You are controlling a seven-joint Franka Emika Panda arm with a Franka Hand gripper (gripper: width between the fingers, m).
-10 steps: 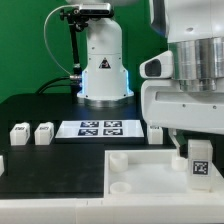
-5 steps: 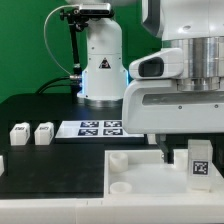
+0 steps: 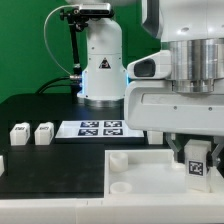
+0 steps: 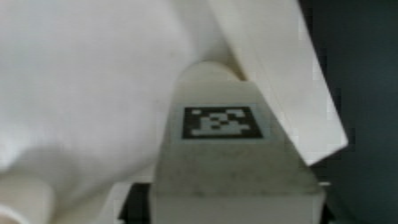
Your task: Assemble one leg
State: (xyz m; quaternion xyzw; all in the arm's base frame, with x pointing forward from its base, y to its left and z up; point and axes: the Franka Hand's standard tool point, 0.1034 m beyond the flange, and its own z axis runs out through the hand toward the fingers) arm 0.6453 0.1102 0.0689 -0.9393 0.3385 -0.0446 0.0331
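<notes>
Between the fingers of your claw, low at about four o'clock in the exterior view, sat the leg, its black-and-white marker facing the camera. Your claw was closed on it, gripping it from both sides and holding it upright over the near-right corner of the large white square piece. You could not tell from either view whether the leg's base had touched that piece. Through the wrist view, you saw the leg filling the middle, marker face up toward the lens, against blurred white surfaces that were too close to make out.

Out from your claw, at about seven o'clock on the square piece, stood a raised corner socket. Farther out, toward nine o'clock, two more small white blocks stood side by side on the black tabletop. Near them, toward the centre, the marker board lay flat. Behind it, at twelve o'clock, rose the arm's white base.
</notes>
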